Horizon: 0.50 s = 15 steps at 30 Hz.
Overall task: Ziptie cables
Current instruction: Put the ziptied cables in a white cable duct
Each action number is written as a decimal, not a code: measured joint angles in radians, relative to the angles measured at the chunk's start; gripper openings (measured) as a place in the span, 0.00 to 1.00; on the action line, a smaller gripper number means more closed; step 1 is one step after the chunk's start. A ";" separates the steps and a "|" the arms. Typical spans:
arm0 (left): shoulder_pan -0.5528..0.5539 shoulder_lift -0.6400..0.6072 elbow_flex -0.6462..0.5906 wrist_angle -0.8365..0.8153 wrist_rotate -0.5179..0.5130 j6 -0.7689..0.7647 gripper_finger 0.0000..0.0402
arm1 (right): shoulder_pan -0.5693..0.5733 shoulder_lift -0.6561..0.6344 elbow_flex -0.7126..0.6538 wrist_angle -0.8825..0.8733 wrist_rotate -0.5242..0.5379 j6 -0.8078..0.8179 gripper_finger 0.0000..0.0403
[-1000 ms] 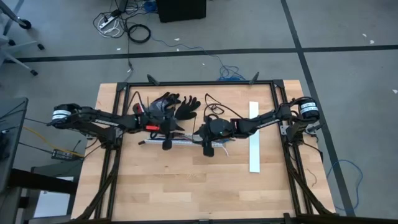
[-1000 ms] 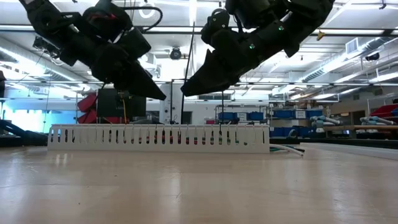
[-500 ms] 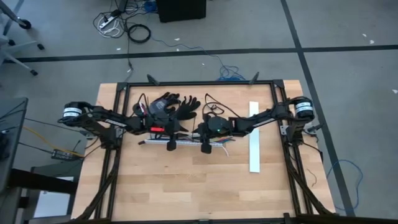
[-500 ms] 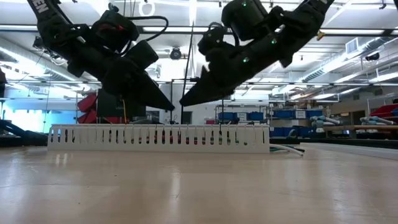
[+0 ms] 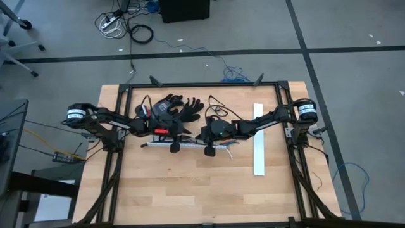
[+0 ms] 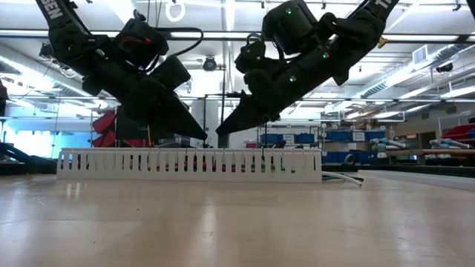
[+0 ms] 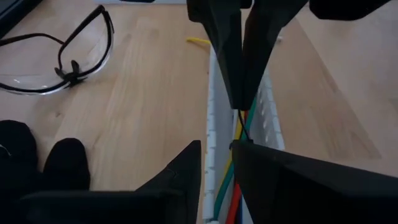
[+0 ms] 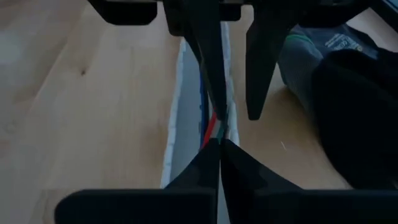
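Lying across the table's (image 5: pixel 190 190) middle, the white slotted channel (image 6: pixel 189 165) cradles the cables (image 7: pixel 235 155); above its centre, the left gripper (image 5: pixel 172 147) hangs narrowly parted, empty as far as I can tell; beside it the right gripper (image 8: pixel 219 144) is pinched closed, apparently on a thin zip tie; gathering seems underway; next comes threading a tie.

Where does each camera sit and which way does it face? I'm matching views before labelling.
High: overhead, looking straight down; both arms meet over the white slotted duct.
Low: table height, level across; duct side-on, both grippers above.
Left wrist: along the duct; cables inside, right gripper opposite.
Right wrist: opposite way; right gripper shut, black gloves beside.
Both wrist views share the cables.
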<state>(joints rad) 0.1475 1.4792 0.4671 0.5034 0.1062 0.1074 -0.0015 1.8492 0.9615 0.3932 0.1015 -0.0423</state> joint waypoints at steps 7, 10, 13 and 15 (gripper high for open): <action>0.016 0.000 0.000 0.002 0.008 0.002 0.21 | -0.020 0.000 0.000 0.001 0.002 -0.011 0.00; 0.018 0.000 0.000 0.000 0.015 0.021 0.21 | -0.027 0.000 0.000 0.001 0.003 -0.011 0.00; 0.018 0.000 0.000 0.001 0.041 0.033 0.21 | -0.030 0.000 0.000 -0.002 0.003 -0.008 0.00; 0.017 0.008 0.000 0.002 0.042 0.045 0.21 | -0.030 0.000 0.000 -0.007 0.002 -0.004 0.00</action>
<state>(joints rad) 0.1649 1.4870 0.4672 0.5049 0.1482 0.1519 -0.0319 1.8488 0.9615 0.3865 0.1034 -0.0460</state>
